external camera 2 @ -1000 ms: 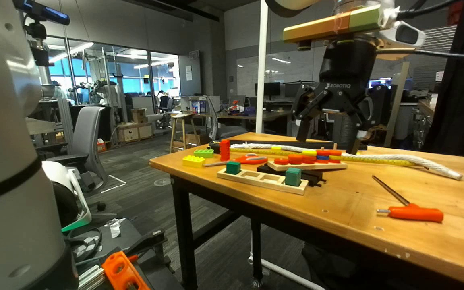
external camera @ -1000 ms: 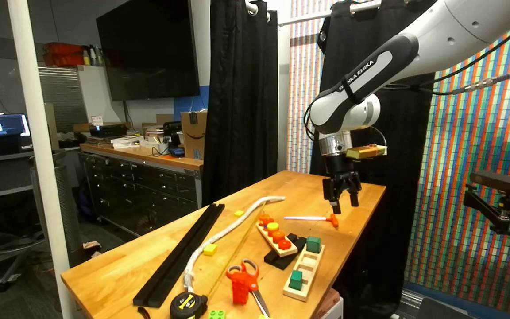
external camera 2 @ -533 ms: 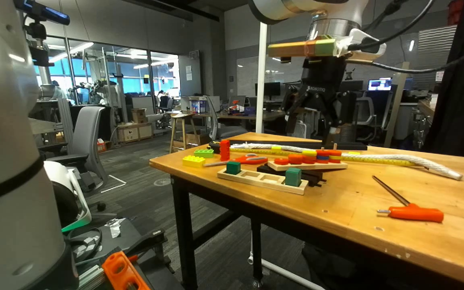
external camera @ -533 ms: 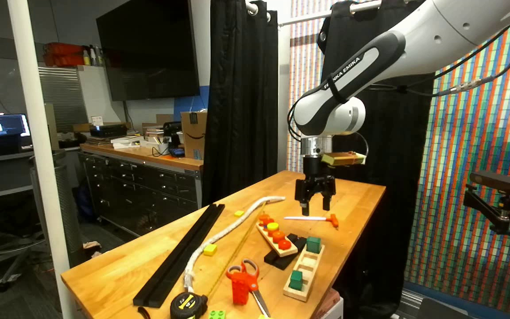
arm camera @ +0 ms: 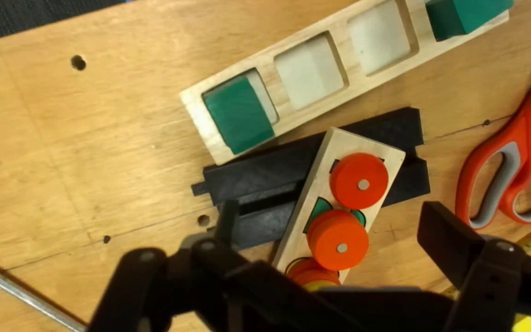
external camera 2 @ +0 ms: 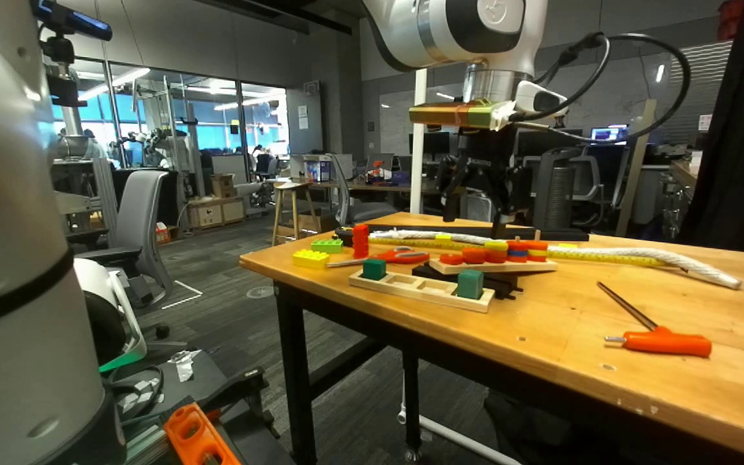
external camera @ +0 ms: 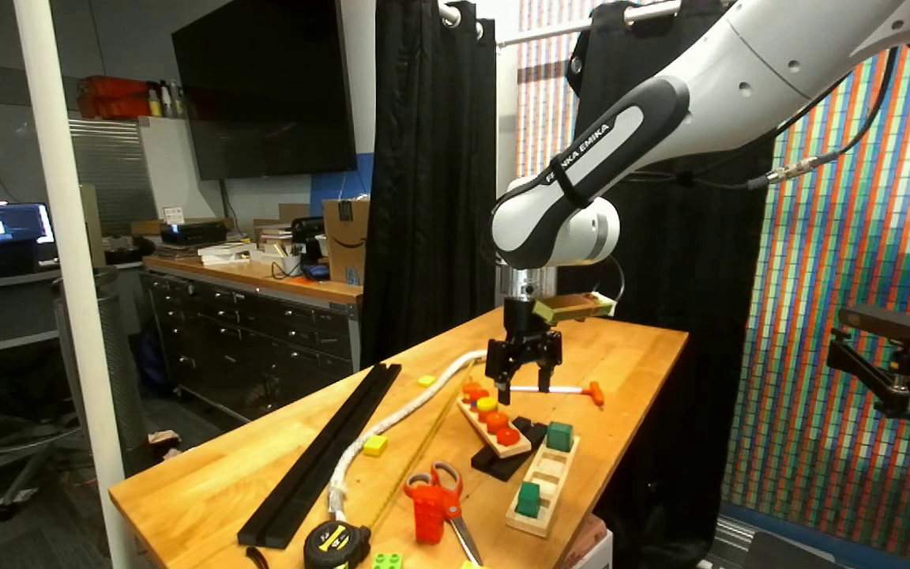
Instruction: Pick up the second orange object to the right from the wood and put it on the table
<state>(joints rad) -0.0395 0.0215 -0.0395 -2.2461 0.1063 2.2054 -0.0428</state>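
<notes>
Fingers (arm camera: 450, 246) of my gripper (external camera: 524, 389), parted widely and pointing down above the table (external camera: 202, 474), as seen in both exterior views. From the wrist, the orange disc (arm camera: 338, 240) appears between my two fingertips, roughly midway, lower than they are and apart from each; how far below, I cannot tell. It sits on the wooden peg board (arm camera: 348, 143), second in the row from the end nearest the wooden tray (arm camera: 348, 53). Next to it, in the end place, is the red disc (arm camera: 356, 177); on its other side comes a yellow-topped stack (external camera 2: 496, 248), partly covered by my gripper in the wrist view.

Wooden tray: four square recesses in line. Each end recess holds a green block, one (arm camera: 238, 114) in full view and another (arm camera: 470, 16) cut off by the edge of the wrist view; the two middle recesses show their pale floors. The peg board rests across a black grooved piece (arm camera: 265, 173).

Orientation: the orange disc is round from above and lies flat face up, a peg's tip showing within its face. Its row follows the long axis of the peg board, running steeply from upper right to lower left in the wrist view, aslant to the nearly level line joining my fingertips.
</notes>
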